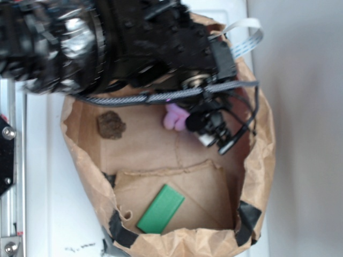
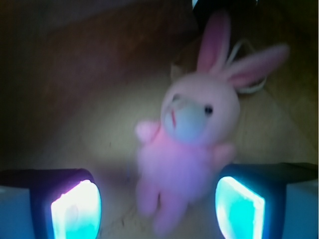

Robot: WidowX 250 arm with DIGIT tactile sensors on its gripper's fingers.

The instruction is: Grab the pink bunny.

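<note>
The pink bunny point(image 2: 187, 144) lies on the brown paper floor of a bag, ears pointing up and right, pale face toward the camera, a thin loop behind its ears. In the exterior view only part of the pink bunny point(image 1: 174, 116) shows below the black arm. My gripper point(image 2: 158, 211) is open, its two glowing pads point(image 2: 77, 211) on either side of the bunny's legs, which lie about midway between them. Neither pad touches it. In the exterior view the gripper point(image 1: 206, 128) reaches down into the bag just right of the bunny.
The brown paper bag point(image 1: 262, 155) lies open with raised crumpled walls all round. Inside lie a brown lump point(image 1: 111, 125) at the upper left and a green flat block point(image 1: 161, 209) near the front. A grey ribbon cable point(image 1: 244, 37) loops over the bag's far rim.
</note>
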